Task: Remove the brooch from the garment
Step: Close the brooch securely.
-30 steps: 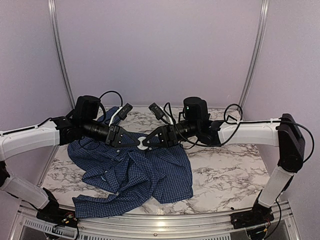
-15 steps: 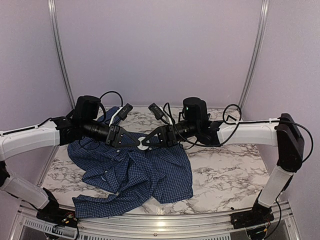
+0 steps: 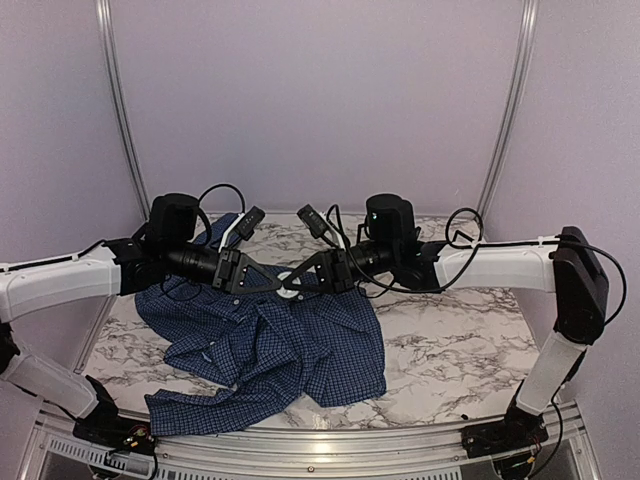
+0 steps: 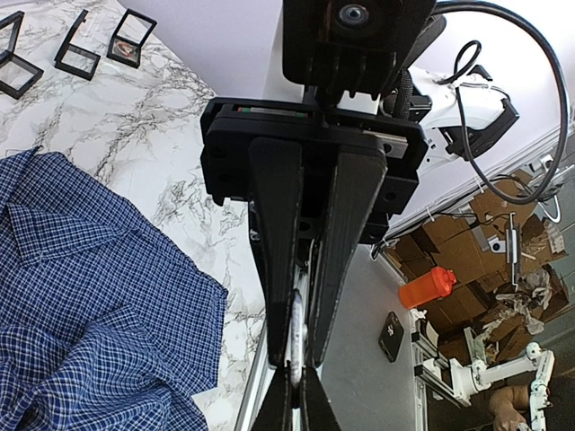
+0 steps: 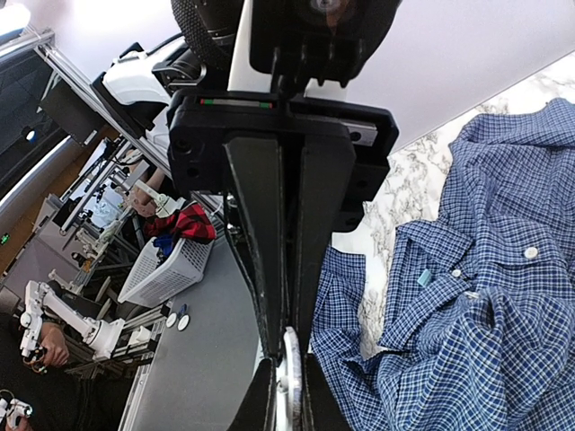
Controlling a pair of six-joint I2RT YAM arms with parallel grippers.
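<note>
The garment (image 3: 270,345), a dark blue checked shirt, lies crumpled on the left half of the marble table; it also shows in the left wrist view (image 4: 81,296) and the right wrist view (image 5: 476,296). My left gripper (image 3: 284,283) and right gripper (image 3: 296,282) meet tip to tip just above the shirt's far edge. Both are shut on one small round disc, seen edge-on and pale (image 4: 295,332) (image 5: 289,377). I take it for the brooch; its reddish-brown face is hidden. The disc is held clear of the cloth.
Several small black square frame boxes (image 4: 130,38) lie on the marble (image 3: 460,340) at the back. The shirt's pale buttons (image 5: 530,253) and a small light-blue tag (image 5: 424,278) show by the collar. Aluminium posts (image 3: 118,110) stand behind the table.
The two grippers have closed in on each other. The white disc that showed between them in the top view is now mostly covered by the fingers. The shirt has not moved.
</note>
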